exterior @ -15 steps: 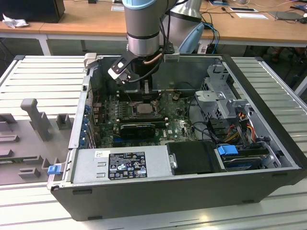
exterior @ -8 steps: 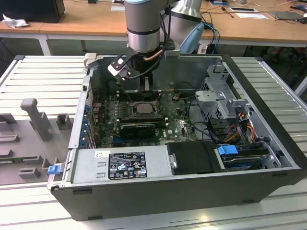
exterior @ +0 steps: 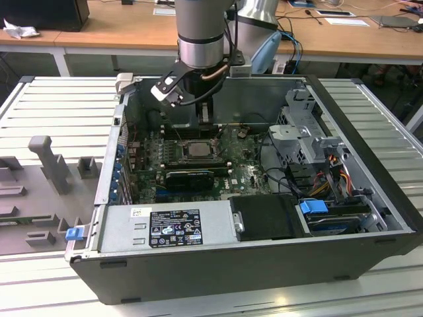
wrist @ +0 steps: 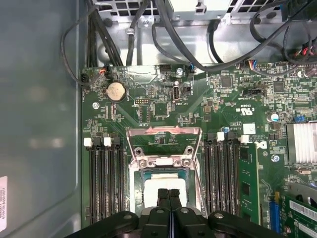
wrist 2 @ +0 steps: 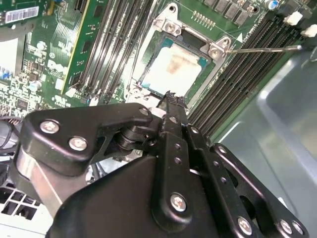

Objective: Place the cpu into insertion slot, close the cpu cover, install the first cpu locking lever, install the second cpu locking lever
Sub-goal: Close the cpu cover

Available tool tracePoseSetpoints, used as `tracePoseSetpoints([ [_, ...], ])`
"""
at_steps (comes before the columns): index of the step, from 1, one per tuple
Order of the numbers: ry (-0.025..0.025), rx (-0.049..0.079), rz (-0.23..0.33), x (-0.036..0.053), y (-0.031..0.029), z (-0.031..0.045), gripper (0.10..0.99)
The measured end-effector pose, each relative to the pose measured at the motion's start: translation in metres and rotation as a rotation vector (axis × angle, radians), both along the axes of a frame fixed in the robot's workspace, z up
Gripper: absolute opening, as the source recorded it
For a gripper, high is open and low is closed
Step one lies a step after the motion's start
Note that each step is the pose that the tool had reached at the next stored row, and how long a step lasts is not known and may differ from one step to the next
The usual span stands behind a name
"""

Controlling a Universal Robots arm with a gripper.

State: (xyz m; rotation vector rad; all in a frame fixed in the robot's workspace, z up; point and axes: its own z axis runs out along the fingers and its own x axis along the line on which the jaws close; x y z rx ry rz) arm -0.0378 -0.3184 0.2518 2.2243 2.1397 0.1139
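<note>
So the cpu [wrist: 166, 187] is sitting in the insertion slot [wrist: 140, 174], silver top up and flat as far as I can tell. In the exterior view that puts it roughly mid-motherboard [exterior: 238, 165], inside the open PC case [exterior: 264, 257] on the slatted table [exterior: 59, 99].

The cpu cover [wrist: 163, 131] looks flipped up to me. It's hinged at the far edge of the slot, and its frame stands clear of the chip, not lying over it. One locking lever [wrist 2: 262, 48] is a thin wire sticking out sideways over the memory slots [wrist: 104, 183], so I'd call it unlatched.

The hand [wrist: 169, 194] is clenched, fingers pressed together with nothing between them. It hangs right above the near part of the cpu, close but not obviously touching it. The relation that matters: the raised cover lies straight beyond the fingertips, on the far side of the chip. The seam between the fingers points at it. The chip is square, so no long axis to worry about.
</note>
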Motion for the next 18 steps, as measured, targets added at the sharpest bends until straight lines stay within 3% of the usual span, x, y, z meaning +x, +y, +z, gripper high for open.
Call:
tracePoseSetpoints([
  [11, 0.0005, 0.0, 0.0, 0.0125, 0.0, 0.0149, 0.106],
  [12, 0.0005, 0.0, 0.0, 0.0156, 0.0, 0.0179, 0.106],
  [14, 0.0025, 0.0, 0.0, 0.0314, 0.0, 0.0189, 0.106],
  [18, 0.0066, 0.0, 0.0, 0.0471, 0.0, 0.0189, 0.106],
])
